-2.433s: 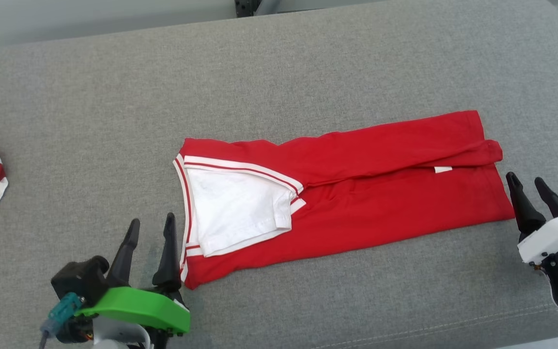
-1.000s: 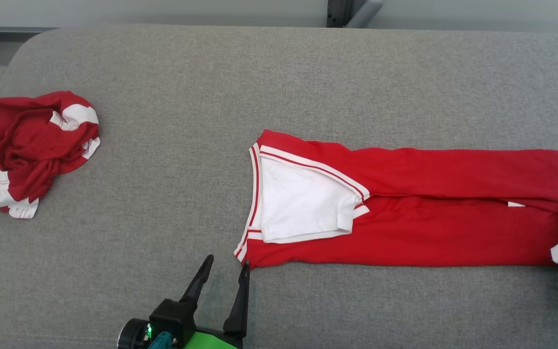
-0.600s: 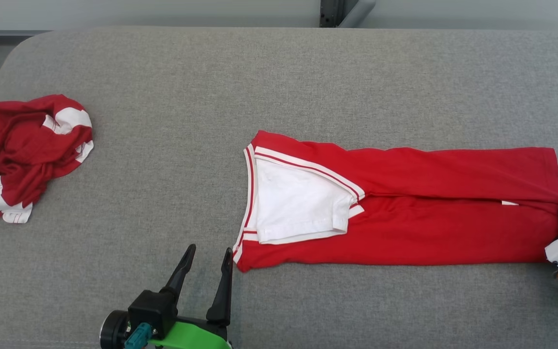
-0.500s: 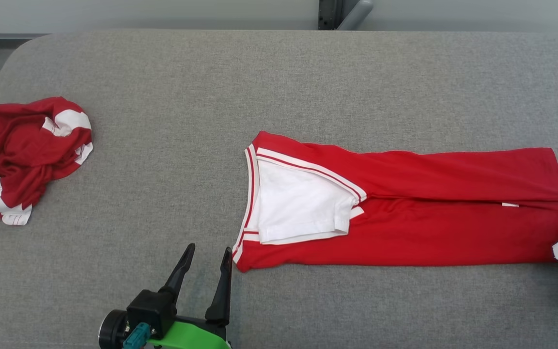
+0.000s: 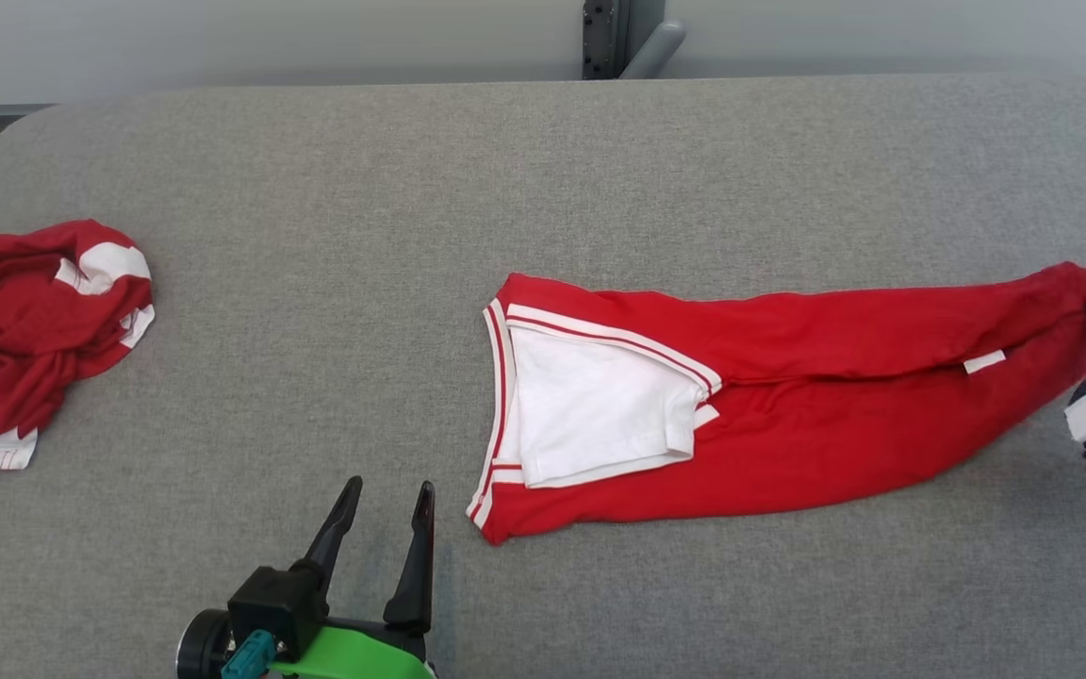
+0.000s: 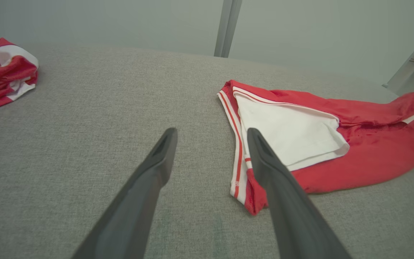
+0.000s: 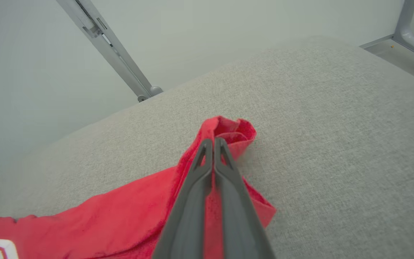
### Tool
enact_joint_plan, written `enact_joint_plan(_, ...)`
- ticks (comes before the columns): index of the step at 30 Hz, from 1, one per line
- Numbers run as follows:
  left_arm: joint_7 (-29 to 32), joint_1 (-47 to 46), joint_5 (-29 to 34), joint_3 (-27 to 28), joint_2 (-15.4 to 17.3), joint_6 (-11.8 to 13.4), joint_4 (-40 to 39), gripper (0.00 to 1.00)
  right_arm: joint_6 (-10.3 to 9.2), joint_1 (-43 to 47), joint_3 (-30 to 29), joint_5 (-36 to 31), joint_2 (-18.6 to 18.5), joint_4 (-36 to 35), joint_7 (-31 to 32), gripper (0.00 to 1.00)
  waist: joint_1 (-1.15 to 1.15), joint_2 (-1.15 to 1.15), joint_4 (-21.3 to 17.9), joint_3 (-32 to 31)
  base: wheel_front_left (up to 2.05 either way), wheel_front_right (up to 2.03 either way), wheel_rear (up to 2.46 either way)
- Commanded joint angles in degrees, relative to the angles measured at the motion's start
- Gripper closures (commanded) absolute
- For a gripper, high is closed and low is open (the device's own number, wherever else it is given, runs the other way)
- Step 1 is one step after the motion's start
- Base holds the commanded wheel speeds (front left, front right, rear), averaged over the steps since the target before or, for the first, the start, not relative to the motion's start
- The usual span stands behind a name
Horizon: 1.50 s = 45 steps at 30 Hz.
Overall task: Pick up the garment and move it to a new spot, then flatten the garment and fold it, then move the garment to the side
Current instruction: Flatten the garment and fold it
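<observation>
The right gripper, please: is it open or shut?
Shut: right gripper pinches the red shirt, fingers meeting on bunched cloth.

Wide bare grey counter between the crumpled red-and-white heap at my far left and the folded garment: open lane there. My left jaws sit spread in it, just beside the garment's near-left corner, not touching. Whole far strip of counter behind the garment is free too. Near strip in front of the garment is free. Right end is taken: my right jaws are clamped on the garment's lifted right end, with bare counter around it. A metal post stands behind the far edge, off the counter.
</observation>
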Motion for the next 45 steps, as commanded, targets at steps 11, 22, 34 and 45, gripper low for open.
enact_joint_plan(11,0.32,0.99,-1.63,0.49,0.79,0.10,-0.35,0.00,-0.06,-0.09,4.10,-2.03,0.08,-14.87,4.82,1.00,0.00,0.00,0.08,-1.09,0.00,0.00,0.00)
enact_joint_plan(22,0.34,1.12,-2.33,-0.11,-0.08,-0.56,0.58,0.00,-0.05,0.76,6.33,-8.88,4.37,-26.82,12.18,1.00,0.00,0.00,3.85,-2.09,0.00,0.00,0.00)
enact_joint_plan(34,0.06,-0.54,-2.80,-1.18,-1.88,-1.92,2.71,0.00,-0.05,-1.18,8.70,-15.66,15.30,-26.54,21.28,1.00,0.00,0.00,10.42,-2.35,0.00,0.00,0.00)
enact_joint_plan(45,-0.25,-0.48,-2.80,-0.44,-3.65,-2.70,4.43,0.00,-0.05,-2.56,11.67,-17.80,22.28,-16.03,21.93,0.66,0.00,0.00,14.49,-1.50,0.00,0.00,0.00)
